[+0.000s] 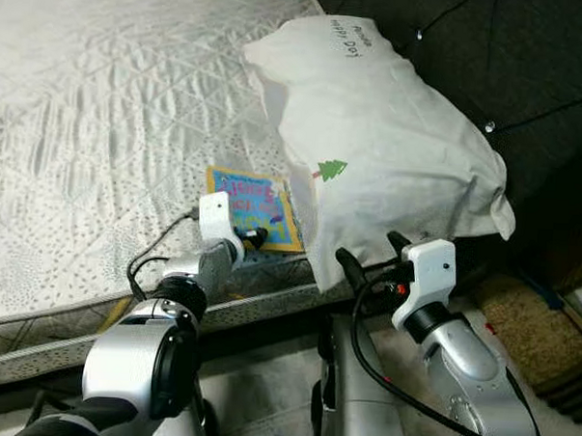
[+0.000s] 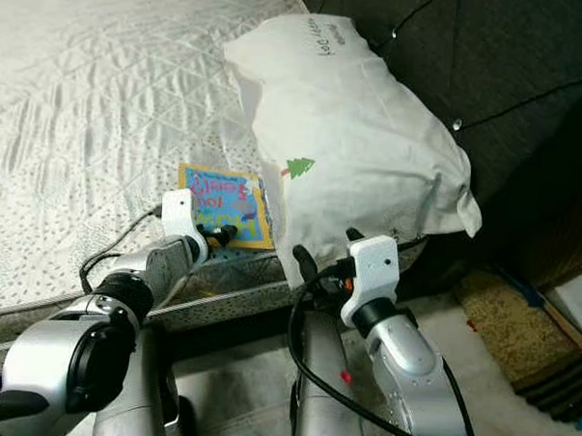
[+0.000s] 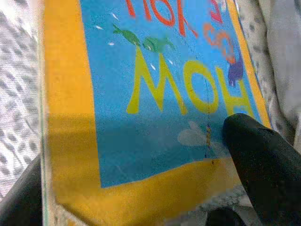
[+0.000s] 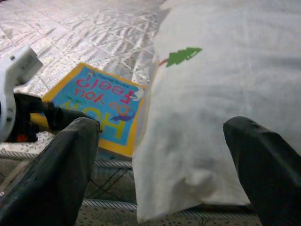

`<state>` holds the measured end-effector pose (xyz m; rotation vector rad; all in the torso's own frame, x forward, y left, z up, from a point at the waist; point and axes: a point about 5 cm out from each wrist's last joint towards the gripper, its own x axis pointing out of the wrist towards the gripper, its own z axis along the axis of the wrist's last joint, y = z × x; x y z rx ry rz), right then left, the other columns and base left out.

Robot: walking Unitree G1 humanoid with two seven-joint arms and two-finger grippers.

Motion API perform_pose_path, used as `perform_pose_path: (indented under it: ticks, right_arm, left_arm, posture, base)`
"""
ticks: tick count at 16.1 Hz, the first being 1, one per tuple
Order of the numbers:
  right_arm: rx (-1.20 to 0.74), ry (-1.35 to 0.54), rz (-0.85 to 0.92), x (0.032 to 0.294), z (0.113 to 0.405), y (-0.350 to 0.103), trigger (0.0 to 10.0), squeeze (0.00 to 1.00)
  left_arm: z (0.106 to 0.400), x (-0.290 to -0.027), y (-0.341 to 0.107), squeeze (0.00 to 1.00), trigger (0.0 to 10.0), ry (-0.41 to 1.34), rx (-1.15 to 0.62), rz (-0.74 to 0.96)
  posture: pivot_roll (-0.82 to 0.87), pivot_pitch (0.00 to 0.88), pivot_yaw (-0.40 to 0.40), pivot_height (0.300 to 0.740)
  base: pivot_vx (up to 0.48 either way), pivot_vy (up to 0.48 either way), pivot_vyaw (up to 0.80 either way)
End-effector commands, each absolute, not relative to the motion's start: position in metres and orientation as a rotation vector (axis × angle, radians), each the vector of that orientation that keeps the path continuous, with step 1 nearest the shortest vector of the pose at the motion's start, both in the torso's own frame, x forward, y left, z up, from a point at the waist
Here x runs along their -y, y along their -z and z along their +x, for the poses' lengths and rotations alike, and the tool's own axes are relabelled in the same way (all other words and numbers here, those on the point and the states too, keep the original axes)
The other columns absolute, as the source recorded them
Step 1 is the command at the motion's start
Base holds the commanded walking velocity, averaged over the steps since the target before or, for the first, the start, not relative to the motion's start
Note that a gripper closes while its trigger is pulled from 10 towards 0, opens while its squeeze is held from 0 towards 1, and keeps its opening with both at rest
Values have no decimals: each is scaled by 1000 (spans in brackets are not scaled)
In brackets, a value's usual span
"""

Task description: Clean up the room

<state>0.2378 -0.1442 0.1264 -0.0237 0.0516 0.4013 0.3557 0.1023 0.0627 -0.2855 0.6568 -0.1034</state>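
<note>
The book (image 1: pixel 256 209) lies flat on the mattress (image 1: pixel 102 123) near its front edge, its right side close beside the white pillow (image 1: pixel 381 145). My left arm reaches forward over the mattress edge, and my left gripper (image 1: pixel 251 238) sits at the book's near edge with its 2 fingers (image 3: pixel 263 155) spread to either side of the cover. My right arm is bent upward beside it, my right gripper (image 1: pixel 371 255) gaping wide at the pillow's near corner.
</note>
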Motion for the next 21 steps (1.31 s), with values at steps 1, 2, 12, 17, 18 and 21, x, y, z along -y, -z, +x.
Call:
perform_pose_path:
  ticks: [1,2,12,17,18,21]
  right_arm:
    - [-51,-400,-25,144,238,-124,10000,0]
    - [-51,-401,-25,143,238,-124,10000,0]
    - [-48,-418,-38,145,241,-122,10000,0]
    - [-36,-400,-53,151,242,-123,10000,0]
    - [-36,-401,-53,151,242,-123,10000,0]
    - [-35,-403,-57,151,242,-124,10000,0]
  left_arm:
    - [347,-106,-50,0,10000,135,-691,-172]
    - [346,-108,-49,0,10000,148,-685,-126]
    - [365,-124,-84,0,10000,149,-545,-583]
    - [351,-112,-72,1000,10000,344,-633,-697]
    - [349,-112,-72,1000,10000,377,-628,-658]
    - [355,-122,-85,702,10000,309,-569,-504]
  posture:
    - [-156,102,31,546]
    - [-160,102,32,546]
    - [-145,85,17,546]
    - [-160,80,24,546]
    - [-159,79,23,546]
    - [-159,81,24,546]
  base:
    - [0,0,0]
    - [0,0,0]
    - [0,0,0]
    - [0,0,0]
    - [0,0,0]
    - [0,0,0]
